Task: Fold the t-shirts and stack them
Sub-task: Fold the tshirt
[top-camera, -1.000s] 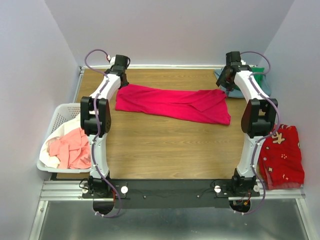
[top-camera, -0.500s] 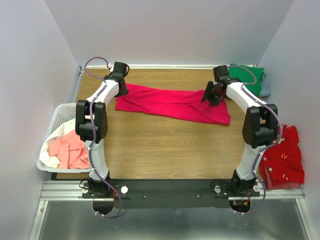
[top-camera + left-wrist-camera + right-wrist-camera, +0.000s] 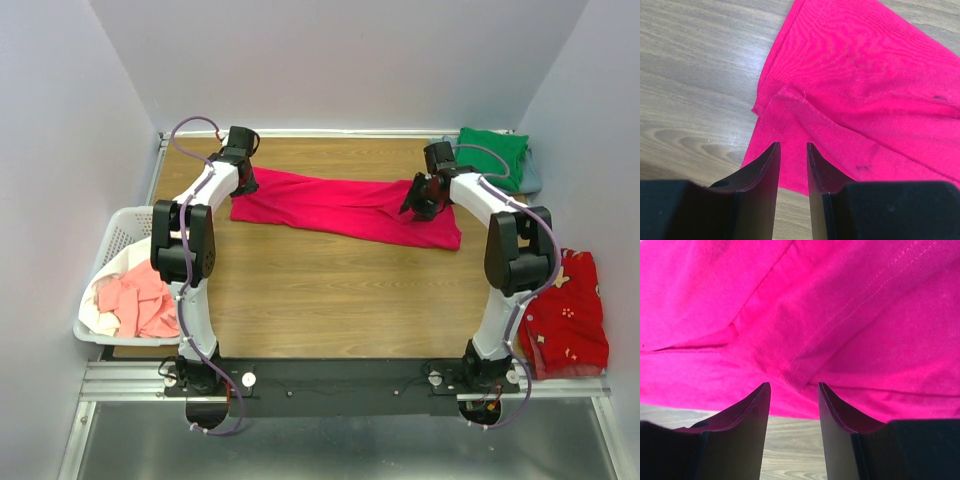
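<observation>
grey-blue t-shirt (image 3: 535,180) mostly hidden under green t-shirt (image 3: 490,155), crimson-pink t-shirt (image 3: 840,300) cut off in both wrist views

My matt black plastic fingers (image 3: 765,185) sit above a crimson-pink t-shirt (image 3: 865,100) of soft knit cloth, on a smooth brown wood-grain tabletop (image 3: 700,75).

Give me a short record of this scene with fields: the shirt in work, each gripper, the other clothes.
Shirt in work: crimson t-shirt, spread as a long strip
Left gripper: open, above the shirt's left end
Right gripper: open, above the shirt's right end
Basket: white, at the left edge, holds salmon-pink cloth
Far right corner: green t-shirt
</observation>
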{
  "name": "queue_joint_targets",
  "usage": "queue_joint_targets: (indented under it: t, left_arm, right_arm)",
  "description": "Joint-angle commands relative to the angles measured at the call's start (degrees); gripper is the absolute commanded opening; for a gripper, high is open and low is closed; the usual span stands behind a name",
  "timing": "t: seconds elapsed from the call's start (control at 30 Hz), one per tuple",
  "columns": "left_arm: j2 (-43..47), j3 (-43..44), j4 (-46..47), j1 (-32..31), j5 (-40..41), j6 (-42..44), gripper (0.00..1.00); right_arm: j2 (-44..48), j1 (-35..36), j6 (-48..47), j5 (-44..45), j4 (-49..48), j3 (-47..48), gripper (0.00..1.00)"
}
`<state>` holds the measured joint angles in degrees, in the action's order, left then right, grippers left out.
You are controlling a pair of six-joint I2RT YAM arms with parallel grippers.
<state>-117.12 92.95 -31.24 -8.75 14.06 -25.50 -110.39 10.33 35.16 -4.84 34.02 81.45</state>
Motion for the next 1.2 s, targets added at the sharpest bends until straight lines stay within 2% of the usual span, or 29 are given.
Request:
queue_joint_targets:
  t: [0.0, 0.47, 0.63, 1.17]
  left_arm:
    - [2.86, -0.57, 0.48, -0.21, -1.15, 0.8, 0.36]
    - [2.6, -0.57, -0.31, -0.21, -0.09, 1.15, 0.35]
    - [2.77, -0.49, -0.4, -0.12, 0.26, 1.41, 0.35]
    - [3.21, -0.57, -0.75, -0.21, 0.7, 1.5, 0.34]
  right_arm:
    - [-2.55, 0.13, 1.58, -0.17, -2.91, -0.68, 0.49]
    - [-4.31, 0.13, 2.28, -0.52, -3.34, -0.59, 0.46]
    - [-5.8, 0.13, 2.2, -0.35, -3.52, 0.9, 0.28]
    - [-3.87, 0.13, 1.76, -0.26, -3.35, 4.77, 0.03]
